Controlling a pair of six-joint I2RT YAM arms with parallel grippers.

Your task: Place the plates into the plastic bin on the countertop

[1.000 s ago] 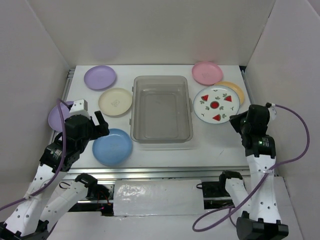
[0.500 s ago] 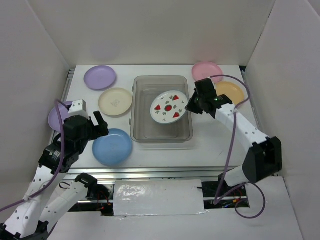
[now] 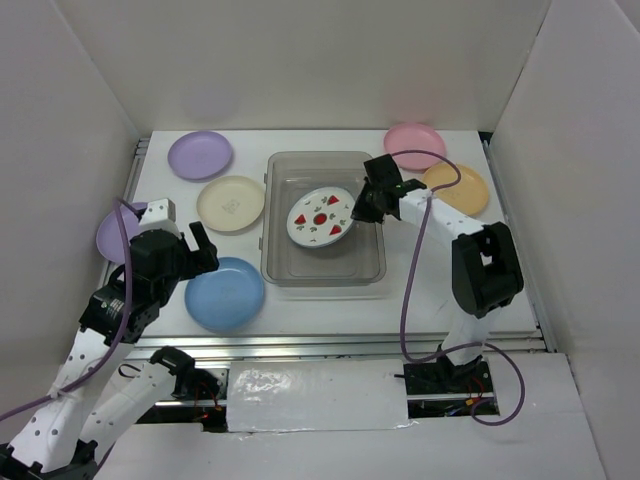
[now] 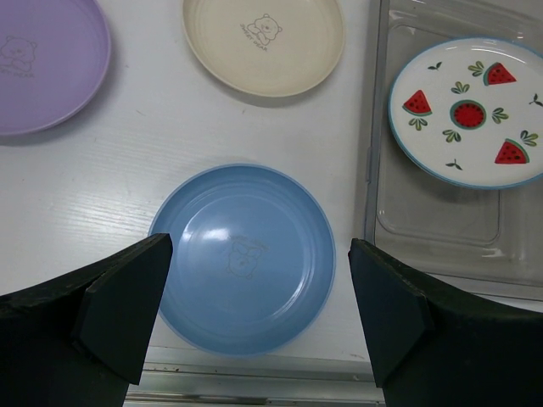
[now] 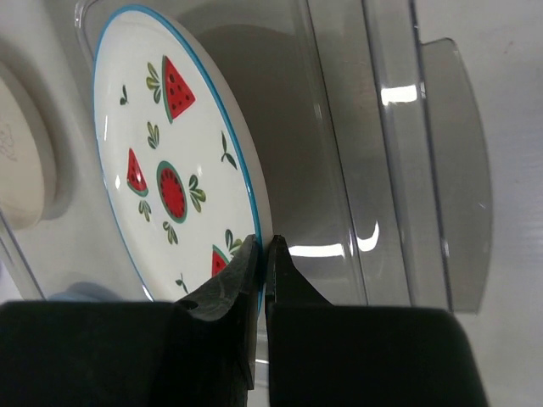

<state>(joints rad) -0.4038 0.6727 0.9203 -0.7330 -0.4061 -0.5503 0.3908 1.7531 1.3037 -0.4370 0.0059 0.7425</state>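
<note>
The clear plastic bin (image 3: 323, 158) stands mid-countertop. My right gripper (image 3: 356, 207) is shut on the rim of the white plate with red fruit prints (image 3: 319, 216) and holds it tilted inside the bin; the right wrist view shows the pinch (image 5: 265, 246) on the plate (image 5: 170, 170). My left gripper (image 3: 200, 250) is open and empty above the blue plate (image 3: 225, 293), which lies between its fingers in the left wrist view (image 4: 244, 259). On the countertop lie a lilac plate (image 3: 200, 154), a cream plate (image 3: 231, 203), a second lilac plate (image 3: 110, 235) partly hidden by my left arm, a pink plate (image 3: 414, 145) and an orange-yellow plate (image 3: 458, 189).
White walls enclose the countertop (image 3: 430, 280) on three sides. A metal rail (image 3: 330, 345) runs along the front edge. My right arm stretches from the right base over the counter to the bin, its cable looping above.
My right arm has swung from the right side to the bin, carrying the printed plate from the countertop, then further left and lower inside the bin. The left arm has not moved.
</note>
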